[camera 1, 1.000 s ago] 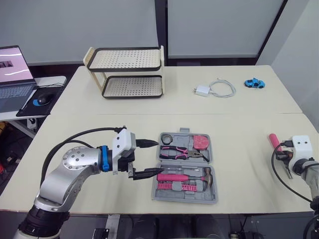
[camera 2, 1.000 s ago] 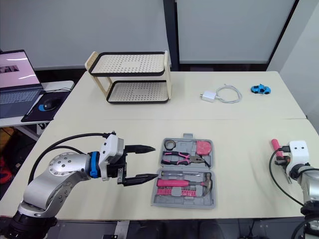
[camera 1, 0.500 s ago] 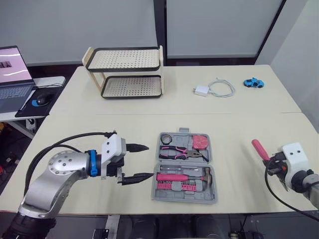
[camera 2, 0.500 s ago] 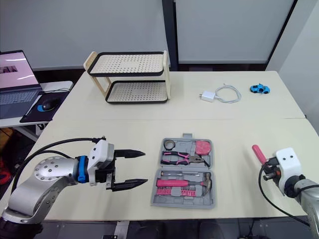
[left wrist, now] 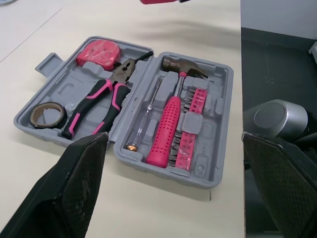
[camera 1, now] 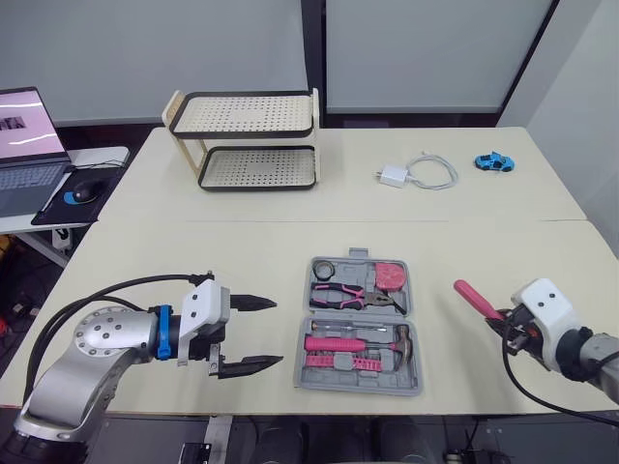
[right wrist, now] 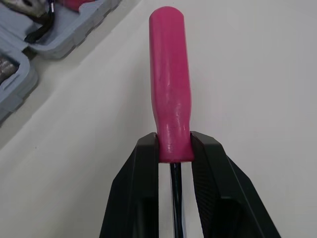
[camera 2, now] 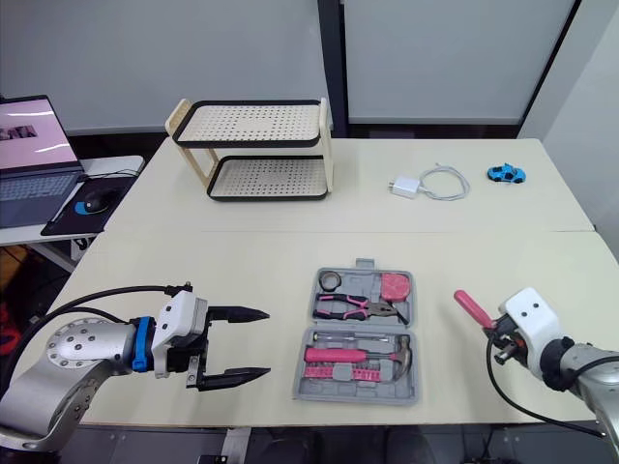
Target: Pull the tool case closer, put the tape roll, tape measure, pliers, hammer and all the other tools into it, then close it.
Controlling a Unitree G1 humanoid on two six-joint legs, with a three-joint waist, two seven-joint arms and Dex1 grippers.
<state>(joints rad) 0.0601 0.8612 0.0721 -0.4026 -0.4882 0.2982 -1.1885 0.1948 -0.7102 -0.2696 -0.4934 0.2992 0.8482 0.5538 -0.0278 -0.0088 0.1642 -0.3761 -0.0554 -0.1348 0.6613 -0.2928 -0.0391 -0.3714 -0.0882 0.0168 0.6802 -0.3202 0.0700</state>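
The grey tool case (camera 1: 359, 390) lies open on the table's near middle. Its far half holds the tape roll (camera 1: 322, 270), pink-handled pliers (camera 1: 342, 293) and red tape measure (camera 1: 391, 275). The near half holds the pink hammer (camera 1: 348, 343) and a row of bits (left wrist: 190, 134). My left gripper (camera 1: 277, 332) hovers left of the case, open and empty. My right gripper (camera 1: 510, 324), to the right of the case, is shut on a pink-handled screwdriver (right wrist: 170, 84). The handle points toward the case.
A two-tier perforated rack (camera 1: 247, 140) stands at the back left. A white charger with its cable (camera 1: 416, 174) and a blue toy car (camera 1: 493, 161) lie at the back right. A laptop (camera 1: 24, 135) and mouse (camera 1: 80, 193) sit on a side desk to the left.
My left gripper has drawn back to the left, away from the case, still open. My right gripper has carried the screwdriver leftward toward the case.
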